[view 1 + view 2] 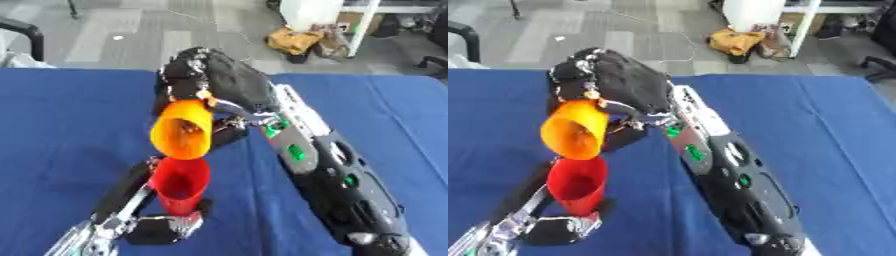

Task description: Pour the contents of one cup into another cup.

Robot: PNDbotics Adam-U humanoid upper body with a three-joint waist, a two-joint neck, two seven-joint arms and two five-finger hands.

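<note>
Left of centre in the frame we have the orange cup (182, 131) tipped on its side, mouth toward us, directly above the upright red cup (181, 185). Our right hand (210, 82) is curled round the orange cup; our left hand (149, 220), lower left, wraps the red cup's base above the blue table (52, 130). We judge the pour under way; next we should keep the mouths aligned, then right the orange cup.

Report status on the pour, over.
Right hand shut on orange cup, tipped mouth-down over red cup. Left hand shut on red cup, upright. Nothing in the way.
</note>
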